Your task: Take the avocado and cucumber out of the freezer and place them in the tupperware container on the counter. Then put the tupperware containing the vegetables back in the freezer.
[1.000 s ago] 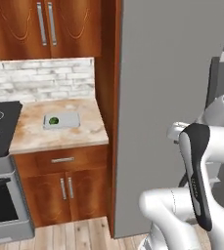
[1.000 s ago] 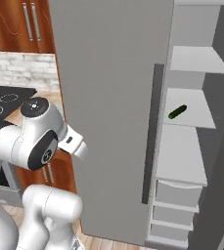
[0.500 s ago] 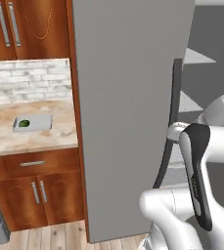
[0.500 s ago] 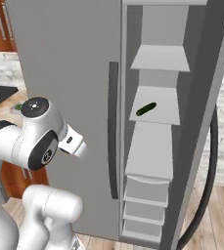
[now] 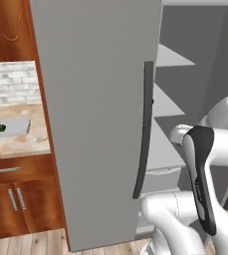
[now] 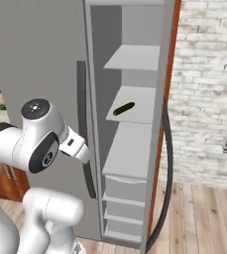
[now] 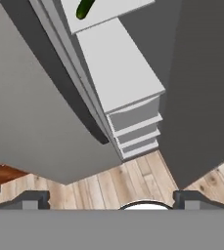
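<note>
Green cucumber [image 6: 123, 108] lying on freezer [image 6: 45, 54] shelf [image 6: 135, 105] at 12 o'clock, fingers [image 7: 35, 199] spread wide, holding nothing

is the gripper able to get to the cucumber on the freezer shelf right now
Probably yes. The freezer stands open, the cucumber lies alone on its shelf with nothing in front, and the gripper is open, though it must first rise.

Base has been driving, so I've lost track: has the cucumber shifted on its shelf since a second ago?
No. The cucumber lies on the same freezer shelf, near its front left edge as before; only the camera moved.
</note>
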